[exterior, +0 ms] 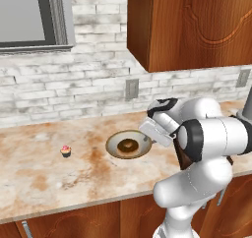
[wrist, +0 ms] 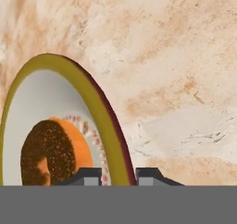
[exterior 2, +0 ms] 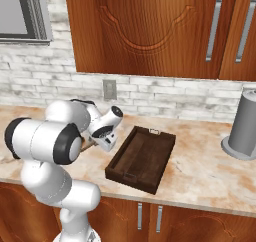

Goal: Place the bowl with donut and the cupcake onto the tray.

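Gripper (wrist: 118,174) low, astride bowl (wrist: 99,107) rim, donut (wrist: 53,151) inside

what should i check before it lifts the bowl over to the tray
1. Hand astride the bowl rim, one fingertip each side: ok.
2. Grip firm enough to lift: cannot tell.
3. Donut lying inside the bowl: ok.
4. Tray bare and ready on the counter: ok.
5. Cupcake upright, well apart from the bowl: ok.
6. Grey canister clear of the tray: ok.
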